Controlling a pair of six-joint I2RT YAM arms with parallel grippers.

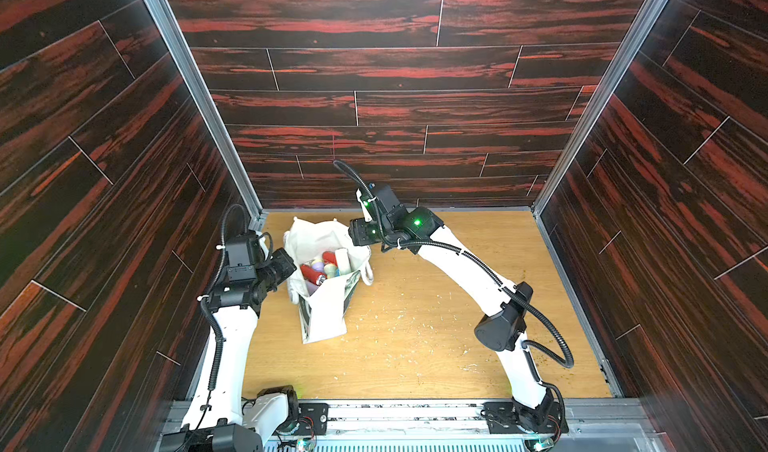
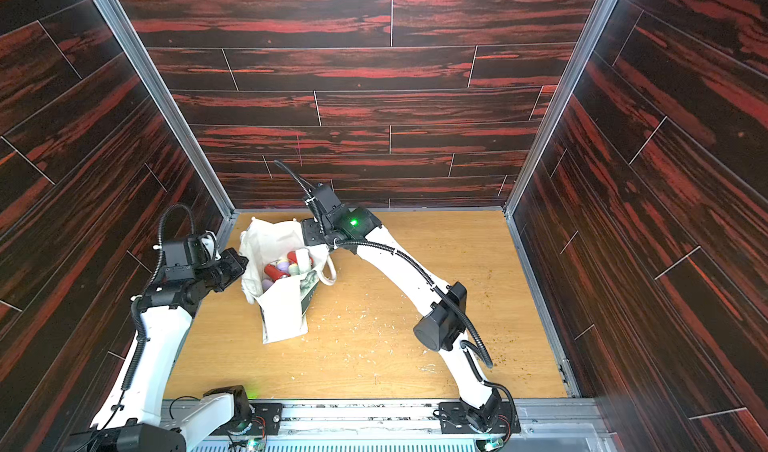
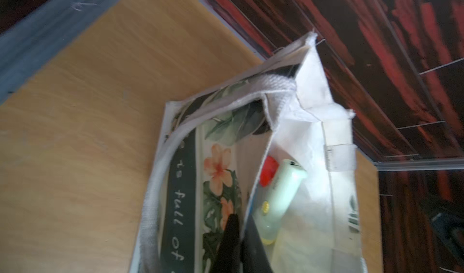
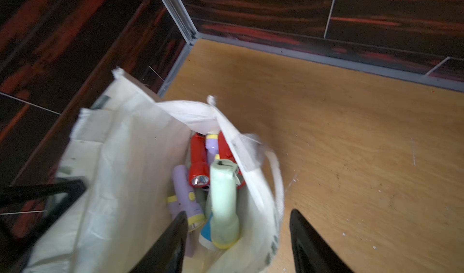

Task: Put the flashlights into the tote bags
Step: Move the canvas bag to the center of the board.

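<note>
The near part of the bench (image 1: 415,346) carries only pale specks and crumbs. Farther back, toward the far left corner, stands the tote bag (image 1: 324,308), mouth up and gaping.

The bag looks like soft, limp canvas. It would likely fold shut if let go, so the hemmed rim or a strap handle (image 3: 153,184) is the sensible place to grip it. The left pincer (image 3: 241,224) does that: it is clenched on the rim at the left side of the mouth, one finger against the printed outside and one inside, holding the opening apart.

Every flashlight in view lies inside the bag, in a loose heap (image 1: 328,267). In the right wrist view a mint flashlight (image 4: 223,201) rests on top, with a red flashlight (image 4: 198,158), a lilac flashlight (image 4: 183,194) and a blue flashlight (image 4: 204,235) beside or under it. They look light, hard and smooth, so they would probably roll or slip under a loose grip. The narrow barrel behind the wider head is the best hold, taken across its width.

Just past the heap, above the far right side of the mouth, the right pincer (image 4: 238,212) hangs released, its fingers set wide. It holds nothing, and I cannot tell whether it brushes the cloth.

Beyond the bag are only bare bench and the dark panelled wall (image 1: 374,105).
</note>
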